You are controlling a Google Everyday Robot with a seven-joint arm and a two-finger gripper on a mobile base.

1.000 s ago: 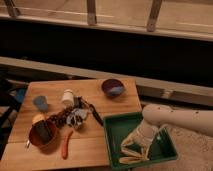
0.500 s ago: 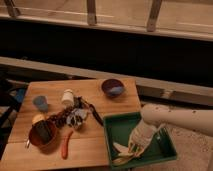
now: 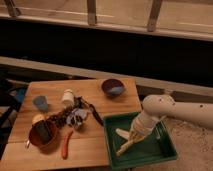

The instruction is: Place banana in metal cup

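Note:
The banana [image 3: 122, 134], pale yellow with a cream-white part, is rising from the green tray [image 3: 167, 150] at the right of the wooden table [image 3: 92, 147]. My gripper [image 3: 132, 138] reaches down into the tray from the white arm [image 3: 160, 107] and is shut on the banana. A pale upright cup [image 3: 67, 97] at the table's back left looks like the metal cup; it stands well to the left of the gripper.
A dark blue bowl [image 3: 113, 87] sits at the back of the table and a small blue cup [image 3: 40, 103] at the far left. A red-brown bowl [image 3: 44, 134], a round yellow fruit [image 3: 37, 119], an orange-red stick [image 3: 65, 145] and dark clutter [image 3: 75, 118] fill the left half.
The gripper has risen a little and shut on the banana, which is rising with it. Nothing on the wooden table has moved.

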